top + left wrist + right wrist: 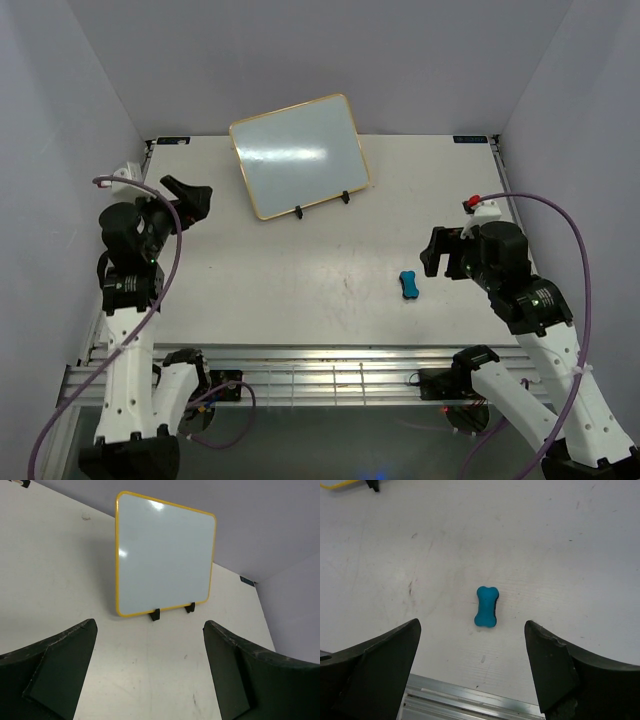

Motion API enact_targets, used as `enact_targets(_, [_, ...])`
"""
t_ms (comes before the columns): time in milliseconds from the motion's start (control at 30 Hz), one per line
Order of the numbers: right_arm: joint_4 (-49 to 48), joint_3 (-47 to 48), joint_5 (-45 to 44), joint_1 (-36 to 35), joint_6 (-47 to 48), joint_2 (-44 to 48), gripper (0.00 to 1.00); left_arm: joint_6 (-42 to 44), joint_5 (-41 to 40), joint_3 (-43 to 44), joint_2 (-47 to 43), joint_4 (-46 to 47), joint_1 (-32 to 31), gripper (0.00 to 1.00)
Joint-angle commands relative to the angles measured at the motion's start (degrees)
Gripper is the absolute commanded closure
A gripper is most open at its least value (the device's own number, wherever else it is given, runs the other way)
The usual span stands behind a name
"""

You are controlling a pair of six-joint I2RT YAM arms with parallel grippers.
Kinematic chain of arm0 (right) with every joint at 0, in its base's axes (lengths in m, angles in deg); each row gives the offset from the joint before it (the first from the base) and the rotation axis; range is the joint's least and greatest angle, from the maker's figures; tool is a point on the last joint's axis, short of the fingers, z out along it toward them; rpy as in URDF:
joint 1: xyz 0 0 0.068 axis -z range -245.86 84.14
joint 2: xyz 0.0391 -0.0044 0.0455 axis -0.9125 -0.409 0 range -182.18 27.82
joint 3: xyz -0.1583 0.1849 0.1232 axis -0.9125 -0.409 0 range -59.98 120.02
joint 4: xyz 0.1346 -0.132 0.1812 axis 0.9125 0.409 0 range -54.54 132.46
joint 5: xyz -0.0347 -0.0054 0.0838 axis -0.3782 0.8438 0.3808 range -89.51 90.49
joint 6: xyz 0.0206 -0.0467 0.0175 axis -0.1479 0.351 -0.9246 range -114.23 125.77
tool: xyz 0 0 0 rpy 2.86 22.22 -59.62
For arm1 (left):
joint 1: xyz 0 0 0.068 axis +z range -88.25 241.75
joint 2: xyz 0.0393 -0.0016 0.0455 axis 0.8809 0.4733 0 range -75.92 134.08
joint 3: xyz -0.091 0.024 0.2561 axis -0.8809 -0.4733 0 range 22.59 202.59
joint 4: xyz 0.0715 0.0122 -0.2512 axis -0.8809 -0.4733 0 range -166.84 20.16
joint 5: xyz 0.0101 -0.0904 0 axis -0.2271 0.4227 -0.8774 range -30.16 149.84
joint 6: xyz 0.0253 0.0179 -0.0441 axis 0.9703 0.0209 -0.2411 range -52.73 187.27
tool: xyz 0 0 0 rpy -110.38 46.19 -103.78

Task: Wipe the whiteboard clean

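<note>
The whiteboard (298,154), glossy white with a yellow-tan frame, leans upright on a black wire easel at the back middle of the table; its face looks blank. It also shows in the left wrist view (164,555). A small blue bone-shaped eraser (408,285) lies flat on the table at the right, and in the right wrist view (486,606). My left gripper (192,196) is open and empty, left of the board. My right gripper (438,254) is open and empty, just right of the eraser, which lies ahead of its jaws.
The easel's black feet (322,205) stick out under the board. A metal rail (330,372) runs along the table's near edge. Grey walls close in the table at the left, back and right.
</note>
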Motion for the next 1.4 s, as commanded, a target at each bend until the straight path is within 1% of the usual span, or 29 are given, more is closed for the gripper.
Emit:
enact_targets(0, [-1.2,2.8,-7.5,0.2,-0.5,2.4,0.10,8.5,0.6,2.6,-6.5,-13.8,-0.2,0.02])
enact_targets(33, [-0.8,3.5,-8.1,0.2,0.0,3.0,0.10,10.2,0.7,3.9,-7.4,-18.0,-0.3,0.02])
enact_targets(67, [0.6,4.2,-8.5,0.2,0.5,3.5,0.10,13.5,0.9,5.0,-8.8,-20.0,-0.3,0.02])
enact_targets(100, [1.3,5.0,-9.1,0.2,0.5,4.5,0.10,14.8,-0.8,7.4,-9.2,-22.2,-0.5,0.02])
enact_targets(133, [1.9,6.5,-10.3,0.3,0.9,5.1,0.10,15.0,-3.1,8.1,-9.8,-25.8,-3.9,0.02])
enact_targets(200, [4.4,8.3,-11.4,0.2,1.7,6.6,0.10,16.4,-4.6,9.0,-12.5,-27.7,-5.3,0.02])
enact_targets(233, [5.3,9.2,-11.9,0.2,2.1,6.9,0.10,16.5,-5.3,9.6,-13.3,-30.4,-5.8,0.02])
enact_targets(267, [6.5,11.4,-12.1,0.2,2.5,7.1,0.10,16.9,-5.4,10.0,-14.2,-31.3,-5.8,0.02])
enact_targets(300, [9.2,12.5,-12.1,0.2,2.7,7.2,0.10,17.5,-5.2,10.6,-16.4,-32.3,-8.0,0.02])
enact_targets(367, [12.2,16.4,-12.3,0.2,3.2,6.7,0.10,17.9,-5.8,12.8,-18.4,-35.4,-10.3,0.02])
enact_targets(400, [15.2,17.6,-12.5,0.2,3.5,5.9,0.10,18.0,-7.0,13.6,-19.1,-36.8,-11.4,0.02])
enact_targets(433, [16.7,19.8,-13.3,0.2,3.6,5.5,0.10,18.3,-10.7,14.8,-19.1,-39.9,-13.9,0.02])
enact_targets(467, [17.9,20.6,-13.8,0.2,3.6,5.2,0.10,18.9,-12.5,14.7,-19.1,-40.9,-14.8,0.02])
enact_targets(533, [19.9,21.2,-15.2,0.2,3.9,5.5,0.10,19.7,-15.3,12.9,-20.5,-41.4,-16.3,0.02])
enact_targets(733, [19.9,18.9,-15.7,0.2,4.0,8.9,0.10,19.3,-15.0,10.1,-23.0,-39.4,-16.5,0.02])
enact_targets(767, [19.9,18.4,-15.5,0.2,4.1,9.2,0.10,19.0,-17.6,9.2,-23.5,-39.1,-16.6,0.02])
enact_targets(867, [19.2,16.4,-15.9,0.2,3.4,9.6,0.10,18.2,-20.7,8.2,-24.9,-38.6,-16.6,0.02])
enact_targets(1000, [18.0,15.8,-15.9,0.2,3.5,10.1,0.10,18.5,-20.7,8.1,-25.1,-38.6,-16.7,0.02])
enact_targets(1367, [18.5,15.5,-16.8,0.2,3.7,11.5,0.10,18.4,-20.6,9.6,-24.5,-38.7,-16.7,0.02])
